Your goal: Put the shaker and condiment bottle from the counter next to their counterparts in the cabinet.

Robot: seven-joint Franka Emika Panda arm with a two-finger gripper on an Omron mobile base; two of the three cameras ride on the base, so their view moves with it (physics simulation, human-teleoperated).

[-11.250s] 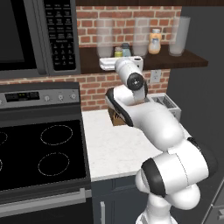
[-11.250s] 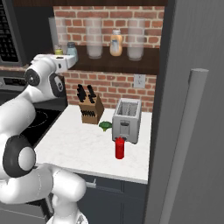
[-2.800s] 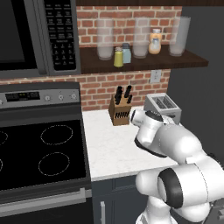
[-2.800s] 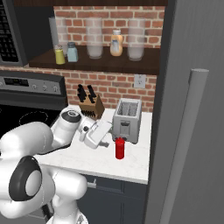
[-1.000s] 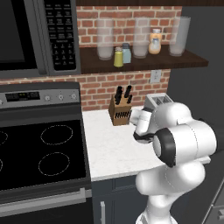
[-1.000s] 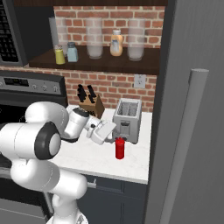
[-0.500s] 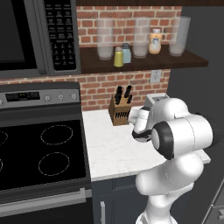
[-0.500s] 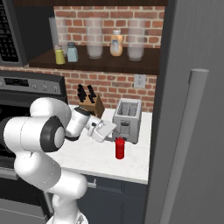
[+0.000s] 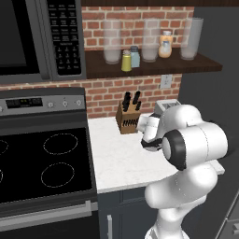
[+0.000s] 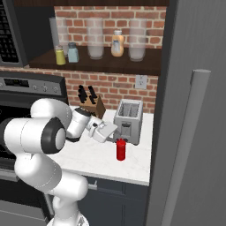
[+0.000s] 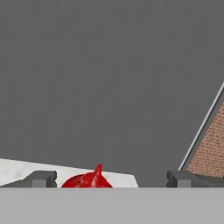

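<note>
The red condiment bottle [image 10: 120, 149] stands on the white counter [image 10: 88, 158] in front of the toaster. My gripper [image 10: 115, 131] hovers just above and left of it, open. In the hand view the bottle's red top [image 11: 91, 179] rises between the two widely spread fingertips [image 11: 41, 178], left of centre. The yellow-green shaker [image 9: 126, 61] stands on the dark wooden cabinet shelf [image 9: 154, 68] right beside the pale blue shaker [image 9: 135, 57]. The orange-cream bottle [image 10: 117, 43] with its white cap is further right on that shelf.
A silver toaster [image 10: 128, 120] and a knife block [image 9: 128, 119] stand at the back of the counter. Tall clear glasses [image 10: 95, 39] line the shelf. A dark fridge side [image 10: 194, 110] walls the counter's right end; the stove [image 9: 42, 158] lies left.
The shaker, once carried up at the shelf, now stands there and the arm has come down to the counter. Over the last second the hand edged closer to the red bottle.
</note>
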